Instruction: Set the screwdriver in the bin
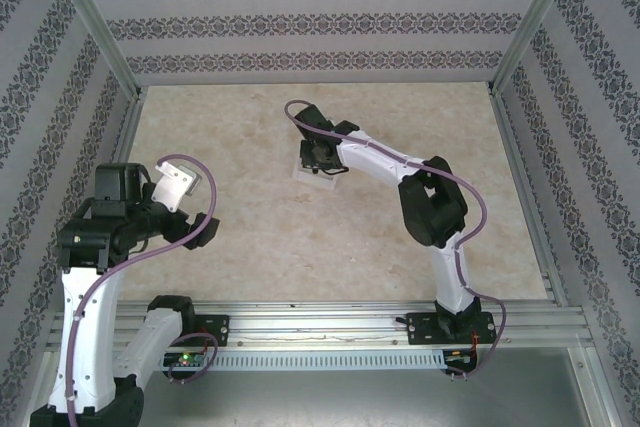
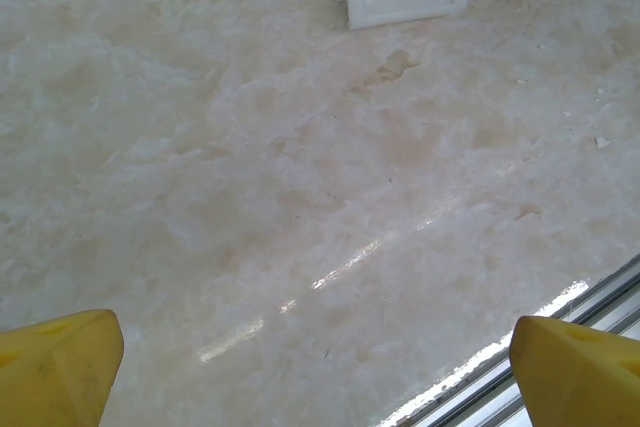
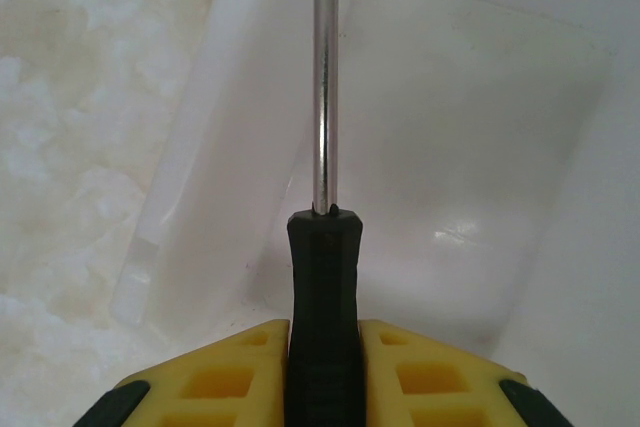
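Observation:
My right gripper (image 3: 324, 332) is shut on the black handle of the screwdriver (image 3: 323, 277), whose thin metal shaft points away over the inside of the white bin (image 3: 455, 157). From above, the right gripper (image 1: 320, 159) hangs over the bin (image 1: 303, 169) in the middle of the table. The left wrist view catches the bin (image 2: 372, 9) at its top edge. My left gripper (image 2: 315, 372) is open, its yellow fingertips (image 2: 60, 357) wide apart over bare table, far from the bin. In the top view the left gripper (image 1: 178, 185) hovers at the left side.
The table is a pale marbled surface (image 1: 260, 217) walled by patterned panels. An aluminium rail (image 1: 320, 319) runs along the near edge, and shows at the lower right of the left wrist view as the rail (image 2: 560, 347).

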